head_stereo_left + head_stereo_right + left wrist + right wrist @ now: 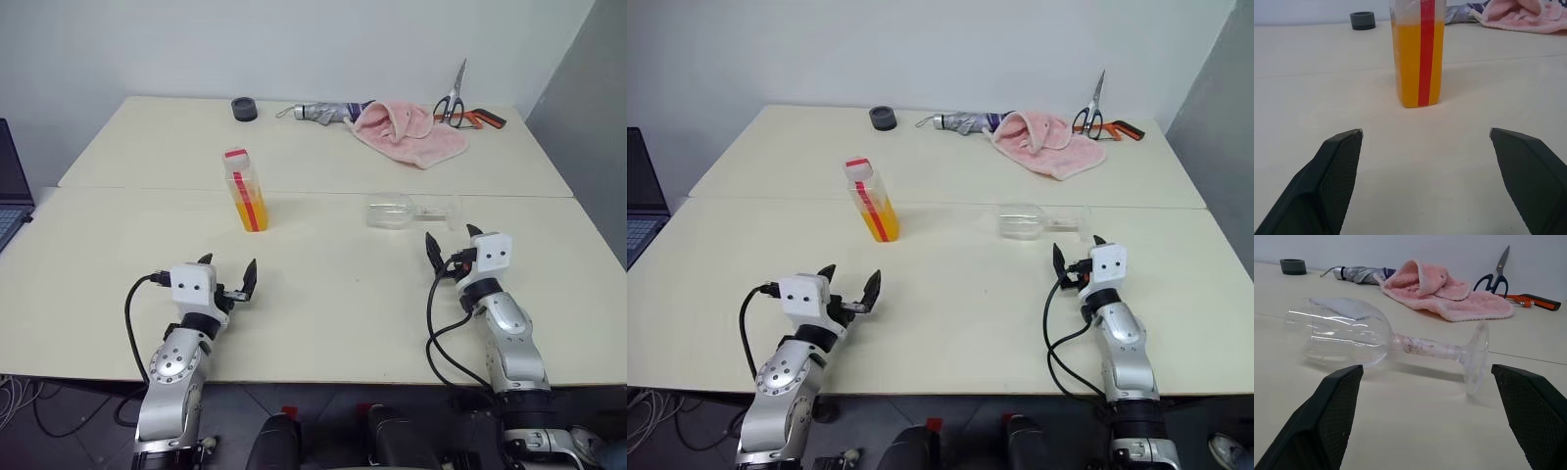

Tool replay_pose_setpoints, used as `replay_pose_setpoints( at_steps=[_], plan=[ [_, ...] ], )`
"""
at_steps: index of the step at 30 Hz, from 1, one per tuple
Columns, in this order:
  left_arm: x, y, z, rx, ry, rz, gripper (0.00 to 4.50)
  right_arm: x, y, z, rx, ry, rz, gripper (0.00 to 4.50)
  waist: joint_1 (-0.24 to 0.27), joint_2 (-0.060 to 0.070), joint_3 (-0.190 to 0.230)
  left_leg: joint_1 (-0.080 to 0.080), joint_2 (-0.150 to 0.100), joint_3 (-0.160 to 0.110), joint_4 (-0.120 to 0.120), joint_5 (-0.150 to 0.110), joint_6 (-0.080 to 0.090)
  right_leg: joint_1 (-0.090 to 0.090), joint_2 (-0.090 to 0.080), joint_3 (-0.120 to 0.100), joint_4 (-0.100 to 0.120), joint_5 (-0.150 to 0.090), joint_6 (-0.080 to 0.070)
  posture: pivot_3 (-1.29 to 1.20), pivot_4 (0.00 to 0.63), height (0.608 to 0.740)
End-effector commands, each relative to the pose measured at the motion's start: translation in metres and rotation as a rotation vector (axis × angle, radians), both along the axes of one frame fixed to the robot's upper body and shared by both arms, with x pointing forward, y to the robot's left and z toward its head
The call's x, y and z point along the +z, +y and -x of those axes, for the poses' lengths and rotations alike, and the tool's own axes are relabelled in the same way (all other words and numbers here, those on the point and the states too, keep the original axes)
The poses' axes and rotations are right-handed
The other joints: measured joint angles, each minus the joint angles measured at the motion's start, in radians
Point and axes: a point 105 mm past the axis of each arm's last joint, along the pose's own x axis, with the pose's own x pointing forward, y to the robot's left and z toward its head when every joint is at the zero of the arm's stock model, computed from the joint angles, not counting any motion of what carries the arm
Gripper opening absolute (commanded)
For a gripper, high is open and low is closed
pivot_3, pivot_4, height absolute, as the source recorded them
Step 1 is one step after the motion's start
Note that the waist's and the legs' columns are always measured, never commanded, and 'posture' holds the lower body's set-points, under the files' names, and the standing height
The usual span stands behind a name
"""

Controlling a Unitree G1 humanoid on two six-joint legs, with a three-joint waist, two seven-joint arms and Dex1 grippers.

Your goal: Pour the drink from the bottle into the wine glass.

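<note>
Both arms out low over the near half of the desk [323, 323]. My left pincer [231, 277] stands wide, nothing in it, short of the bottle [246, 192] and apart from it. My right pincer [453, 241] is also wide and empty, just near of the glass [407, 211].

Bottle: upright, red cap on, left of the desk's middle, just short of the seam that runs across the desk. Red stripe faces me. The drink [1409, 63] fills about half of it, orange-yellow.

Glass: lying on its side, right of middle, at about the same depth as the bottle and well apart from it. Bowl toward the left, foot toward the right edge. Looks empty; there may be smears on the stem, hard to say through the clear wall.

Along the far edge, left to right: a dark ring [244, 109], a folded umbrella [323, 113], a pink towel [411, 132] lying over the umbrella's end, scissors [453, 100] with an orange-handled tool [485, 118] beside them, near the far right corner. A laptop [12, 191] sits at the left edge.
</note>
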Motion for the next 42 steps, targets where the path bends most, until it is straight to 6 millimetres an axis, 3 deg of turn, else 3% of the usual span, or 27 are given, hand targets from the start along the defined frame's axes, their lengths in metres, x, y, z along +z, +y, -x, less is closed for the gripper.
replay_pose_setpoints(
  at_steps=[1,27,32,35,42],
  plan=[
    [0.018,-0.005,0.0,-0.027,-0.075,-0.007,4.45,0.015,-0.002,-0.001,-0.002,-0.061,0.001,4.5,0.0,0.0,0.0,0.0,0.0,0.0,0.0,0.0,0.0,0.0,0.0,0.0,0.0,0.0,0.0,0.0,0.15,0.74],
    [0.034,0.0,-0.005,-0.03,-0.121,-0.029,4.45,0.016,0.016,0.004,0.119,-0.054,0.007,4.5,0.0,0.0,0.0,0.0,0.0,0.0,0.0,0.0,0.0,0.0,0.0,0.0,0.0,0.0,0.0,0.0,0.15,0.74],
    [0.045,-0.001,-0.013,-0.002,-0.135,-0.036,4.45,0.017,0.044,0.017,0.355,-0.003,0.017,4.5,0.0,0.0,0.0,0.0,0.0,0.0,0.0,0.0,0.0,0.0,0.0,0.0,0.0,0.0,0.0,0.0,0.15,0.74],
    [0.051,-0.001,-0.02,0.025,-0.14,-0.054,4.45,0.024,0.068,0.032,0.547,0.017,0.057,4.5,0.0,0.0,0.0,0.0,0.0,0.0,0.0,0.0,0.0,0.0,0.0,-0.001,0.0,0.0,0.0,0.0,0.15,0.74],
    [0.064,-0.013,-0.039,0.045,-0.145,-0.041,4.45,0.042,0.1,0.055,0.834,0.075,0.116,4.5,0.002,0.0,0.0,-0.001,-0.001,-0.001,0.001,0.0,0.0,0.0,0.0,-0.002,0.0,0.0,0.0,0.0,0.15,0.74]
  ],
)
